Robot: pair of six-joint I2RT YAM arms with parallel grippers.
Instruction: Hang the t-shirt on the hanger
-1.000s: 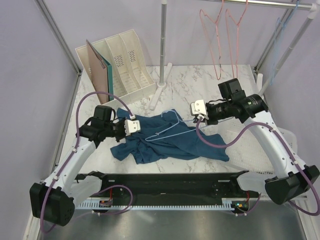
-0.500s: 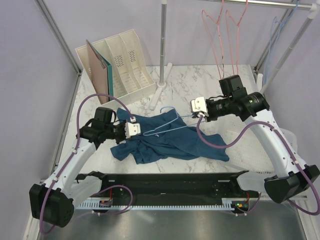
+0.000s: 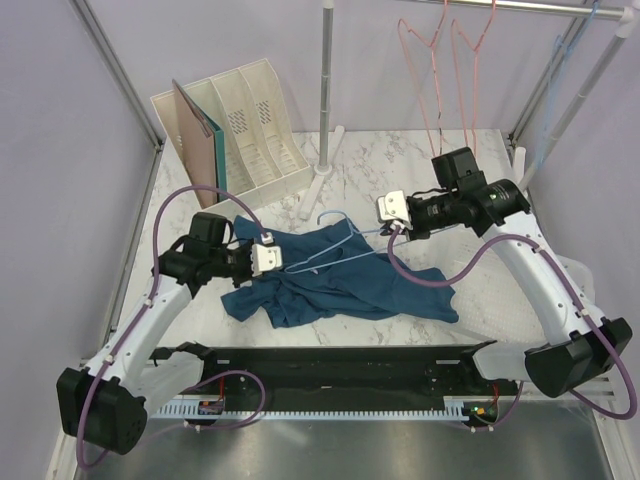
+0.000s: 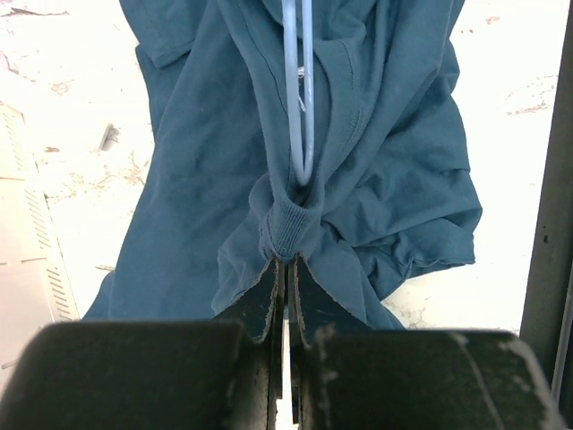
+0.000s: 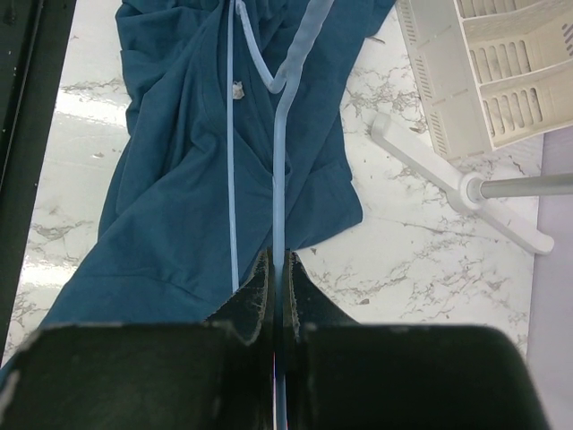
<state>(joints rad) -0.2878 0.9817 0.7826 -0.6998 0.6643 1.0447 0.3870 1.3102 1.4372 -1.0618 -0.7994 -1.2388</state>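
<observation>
The dark teal t-shirt (image 3: 350,285) lies crumpled on the marble table between both arms. The light-blue wire hanger (image 3: 335,214) slants across it, with one end inside the shirt's neck. My left gripper (image 3: 281,262) is shut on the ribbed collar of the t-shirt (image 4: 197,134). In the left wrist view the rounded end of the hanger (image 4: 298,90) sits inside the collar just ahead of the jaws. My right gripper (image 3: 388,228) is shut on the other end of the hanger (image 5: 278,179), holding it above the t-shirt (image 5: 179,179).
A white file organiser (image 3: 250,120) with folders stands at the back left. A rack pole (image 3: 325,100) rises from its white foot (image 5: 466,184) behind the shirt. Pink-red hangers (image 3: 440,80) hang on the rail at the back right. A black tray (image 3: 320,365) lines the near edge.
My right gripper has drawn the hanger's end up and slightly left, so the hook now sits higher and farther back. The left gripper has kept its hold in place.
</observation>
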